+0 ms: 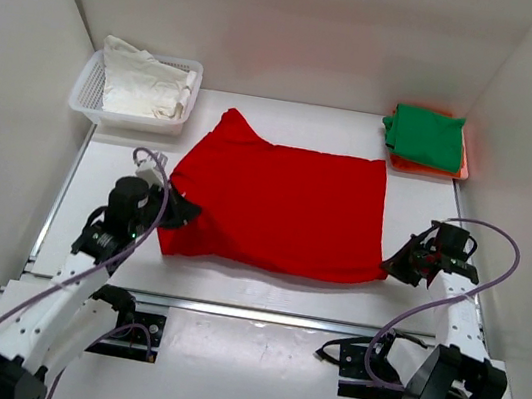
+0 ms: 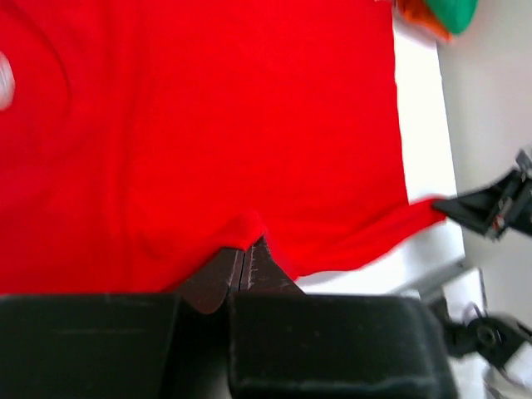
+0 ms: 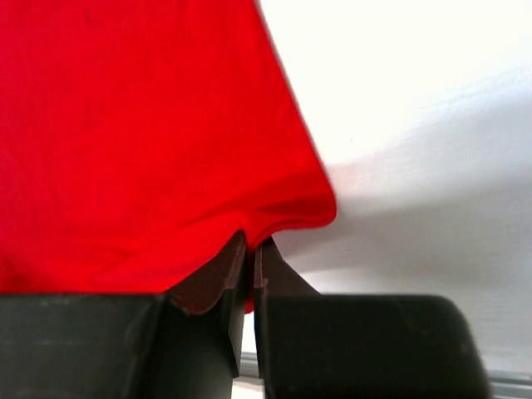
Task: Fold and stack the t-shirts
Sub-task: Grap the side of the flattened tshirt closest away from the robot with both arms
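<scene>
Between left gripper (image 1: 187, 212) and right gripper (image 1: 394, 269), the red t-shirt (image 1: 285, 208) lies pinched.

On my right wrist cam the red t-shirt (image 3: 141, 141) fills the left of the frame. My right gripper (image 3: 251, 249), bottom centre, is pinched tight on its corner hem, with white table (image 3: 416, 125) on the right.

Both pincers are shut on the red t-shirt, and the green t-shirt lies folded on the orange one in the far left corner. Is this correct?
Not the corner: the top external view shows the green t-shirt on the orange t-shirt in the far right corner. The left pincer and right pincer are indeed shut on the red t-shirt.
</scene>
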Controlling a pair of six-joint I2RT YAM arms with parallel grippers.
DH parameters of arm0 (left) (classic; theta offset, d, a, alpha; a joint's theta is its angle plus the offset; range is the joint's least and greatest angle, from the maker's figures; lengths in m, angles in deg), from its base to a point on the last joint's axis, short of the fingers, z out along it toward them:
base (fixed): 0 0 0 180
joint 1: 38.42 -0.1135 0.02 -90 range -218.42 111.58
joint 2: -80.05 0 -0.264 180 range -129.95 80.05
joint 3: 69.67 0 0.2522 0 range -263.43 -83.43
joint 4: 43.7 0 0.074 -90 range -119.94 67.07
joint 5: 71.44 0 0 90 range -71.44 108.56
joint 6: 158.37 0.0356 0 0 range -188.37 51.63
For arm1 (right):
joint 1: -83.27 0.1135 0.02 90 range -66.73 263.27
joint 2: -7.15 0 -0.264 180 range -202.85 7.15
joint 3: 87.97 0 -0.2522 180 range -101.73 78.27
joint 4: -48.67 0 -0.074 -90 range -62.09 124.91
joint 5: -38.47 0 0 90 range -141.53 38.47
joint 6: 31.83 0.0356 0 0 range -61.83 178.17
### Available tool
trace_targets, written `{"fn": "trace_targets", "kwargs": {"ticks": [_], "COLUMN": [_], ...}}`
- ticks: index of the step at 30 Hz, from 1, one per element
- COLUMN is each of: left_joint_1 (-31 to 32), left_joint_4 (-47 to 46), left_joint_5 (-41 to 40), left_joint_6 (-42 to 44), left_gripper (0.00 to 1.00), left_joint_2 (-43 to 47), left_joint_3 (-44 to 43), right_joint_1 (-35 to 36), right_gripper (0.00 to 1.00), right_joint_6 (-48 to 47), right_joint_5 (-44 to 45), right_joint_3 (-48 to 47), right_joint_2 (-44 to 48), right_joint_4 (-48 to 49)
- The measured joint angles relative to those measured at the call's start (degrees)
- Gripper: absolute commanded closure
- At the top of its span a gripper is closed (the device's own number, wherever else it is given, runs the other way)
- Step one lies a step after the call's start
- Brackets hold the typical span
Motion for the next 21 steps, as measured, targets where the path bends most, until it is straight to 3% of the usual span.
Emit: {"fn": "trace_targets", "kwargs": {"ticks": [4,21], "left_joint_1": [-3.0,-5.3], "left_joint_4": [-5.3,-13.6], "left_joint_5": [0.1,-2.9], "left_joint_6": [3.0,8.3], "left_gripper": [1.0,1.0], "left_joint_2": [-7.6,-19.5], "left_joint_3": [-3.8,-4.7], "right_joint_1": [-0.8,1.1], "right_gripper": [1.0,1.0], "right_joint_6": [-0.1,1.9], "right_joint_5": [-0.4,-2.2], "right_joint_3": [-1.3,-5.4], "right_joint_2": [-2.7,-15.5], "right_joint_4": [2.1,9.4]}}
